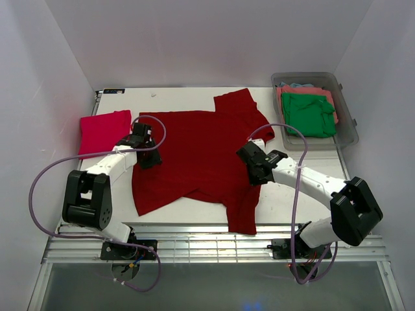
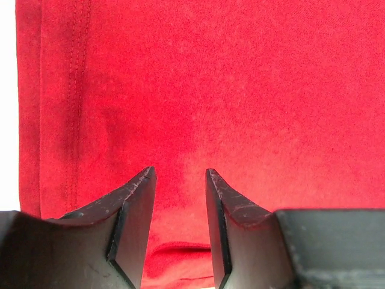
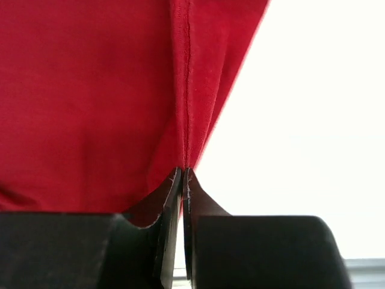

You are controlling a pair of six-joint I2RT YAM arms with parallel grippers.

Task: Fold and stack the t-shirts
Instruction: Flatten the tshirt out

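arms (image 1: 109, 163): white, black joints | cables (image 1: 30, 197): lilac | left hand (image 2: 178, 174), right hand (image 3: 182, 171): black

Matt cloth dark red t-shirt (image 1: 194, 155)

From above, the green t-shirt (image 1: 309, 114) covers most of the coral t-shirt (image 1: 311, 90) in the tub (image 1: 348, 129), and a pale blue scrap (image 1: 298, 84) behind them is too small to tell. Both wrist views cut the dark red t-shirt (image 2: 240, 90) off at their edges.

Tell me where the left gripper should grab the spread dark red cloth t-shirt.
Pinch its stitched hem, coming from the table on its left. The dark red t-shirt lies mostly flat on the left, and that edge offers a lip; the open left gripper hovers inboard.
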